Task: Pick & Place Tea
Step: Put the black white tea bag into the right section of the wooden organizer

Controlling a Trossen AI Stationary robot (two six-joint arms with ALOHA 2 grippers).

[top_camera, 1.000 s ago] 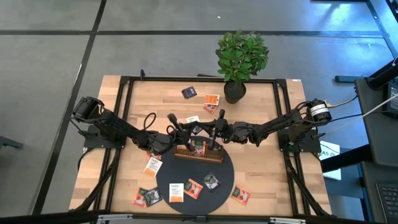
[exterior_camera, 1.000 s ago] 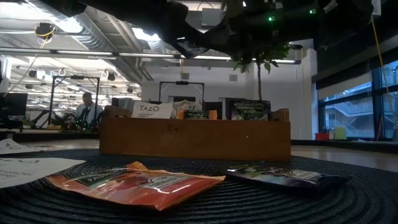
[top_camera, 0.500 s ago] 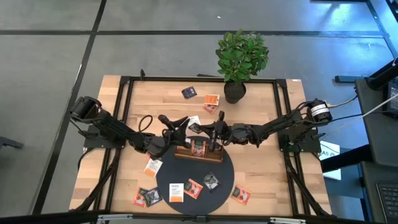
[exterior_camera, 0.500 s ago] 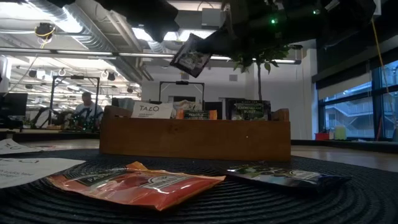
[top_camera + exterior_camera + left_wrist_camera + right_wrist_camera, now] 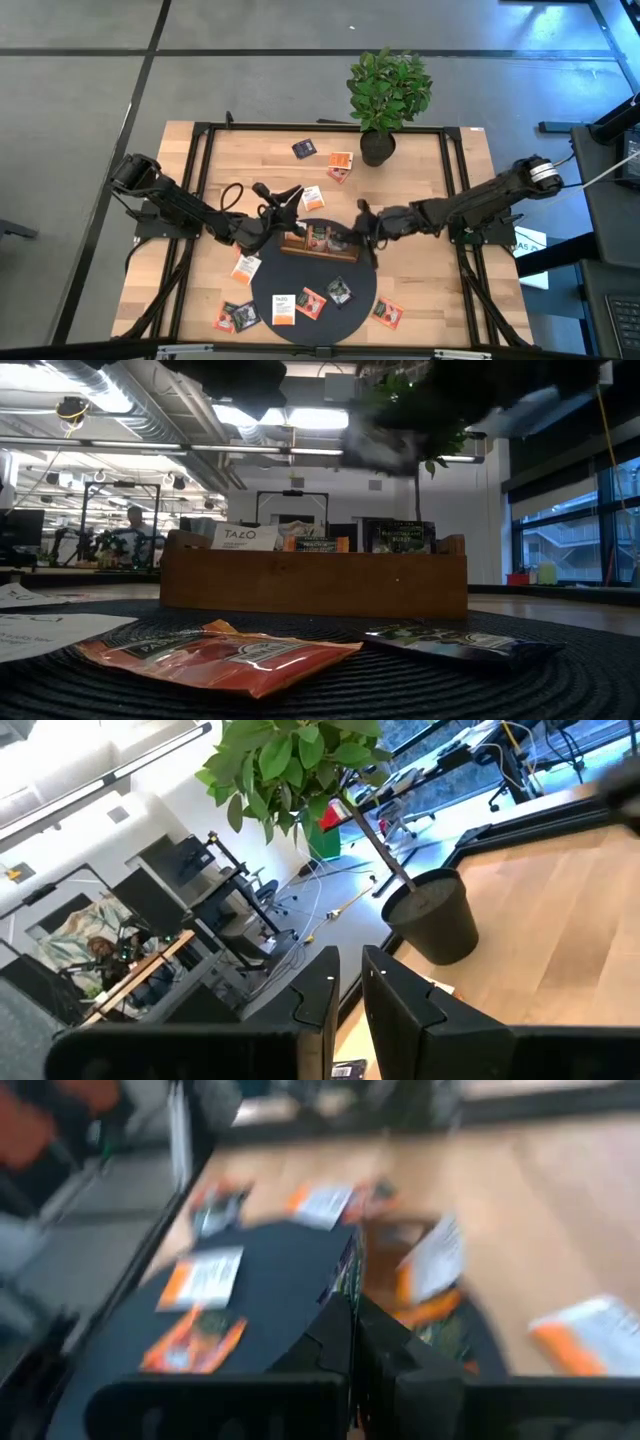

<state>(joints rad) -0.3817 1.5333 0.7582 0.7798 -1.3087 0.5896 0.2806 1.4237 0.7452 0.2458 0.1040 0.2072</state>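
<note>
Right gripper [image 5: 362, 221], clamped on a dark tea sachet [image 5: 346, 1272], hangs over the wooden tray's [image 5: 310, 582] right end. Best lowered edge-first between the dividers. Left gripper [image 5: 292, 196], slightly parted and empty, waits nearby.

Blurred past reading across the right wrist view, sachets [image 5: 205, 1276] mere smears; tray [image 5: 313, 582] hiding most of its own sachets in the low view; print on the mat's [image 5: 315, 275] sachets too small to read

1 tray [image 5: 300, 247], 1 plant [image 5: 388, 90], 2 arms
</note>
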